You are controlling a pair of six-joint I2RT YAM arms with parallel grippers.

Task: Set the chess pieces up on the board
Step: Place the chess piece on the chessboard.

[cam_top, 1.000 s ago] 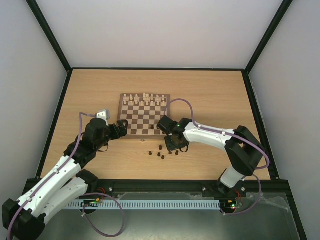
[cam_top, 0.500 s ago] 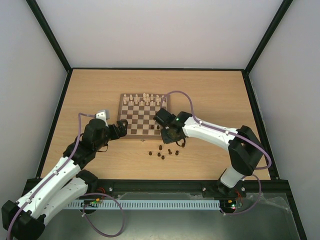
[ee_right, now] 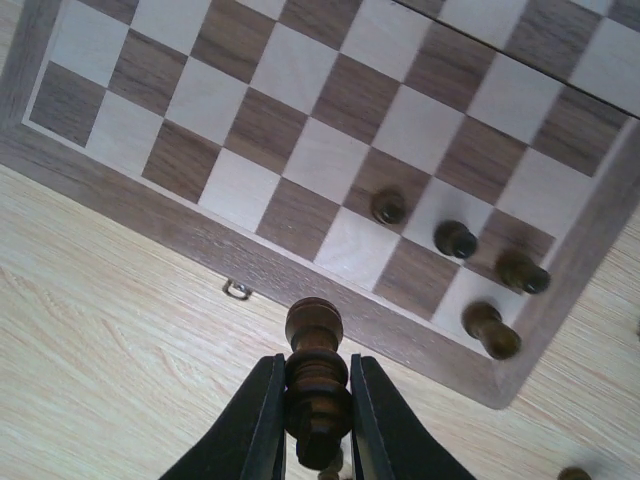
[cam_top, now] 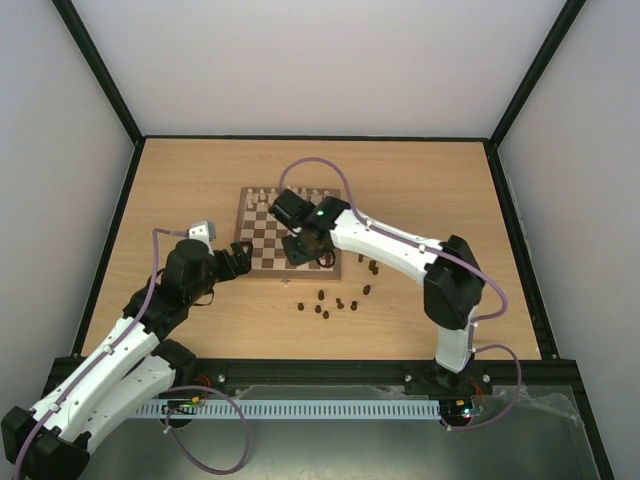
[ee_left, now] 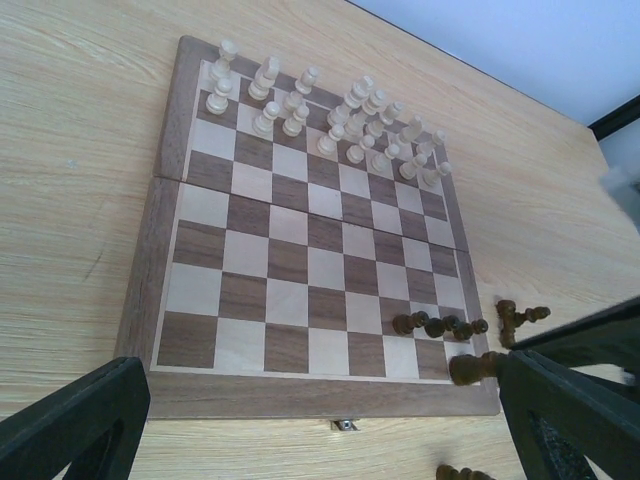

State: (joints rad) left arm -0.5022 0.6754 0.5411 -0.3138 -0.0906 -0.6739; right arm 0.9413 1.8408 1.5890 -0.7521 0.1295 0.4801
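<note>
My right gripper (ee_right: 315, 405) is pinching one dark chess piece (ee_right: 314, 350) over the front edge of the board (ee_right: 310, 160). Four dark pieces (ee_right: 455, 240) sit in its corner, loose pieces (cam_top: 325, 313) on the bench (cam_top: 180, 180). My left gripper (cam_top: 240, 260) is spread wide beside the board

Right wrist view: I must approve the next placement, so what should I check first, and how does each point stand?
1. Right gripper shut on the dark piece: ok.
2. Near-row squares beside the four placed pieces free: ok.
3. Held piece above a square of the board: cannot tell.
4. Left gripper open, apart from the right arm: ok.
5. Everything on the board: not ok, loose dark pieces lie on the table.
</note>
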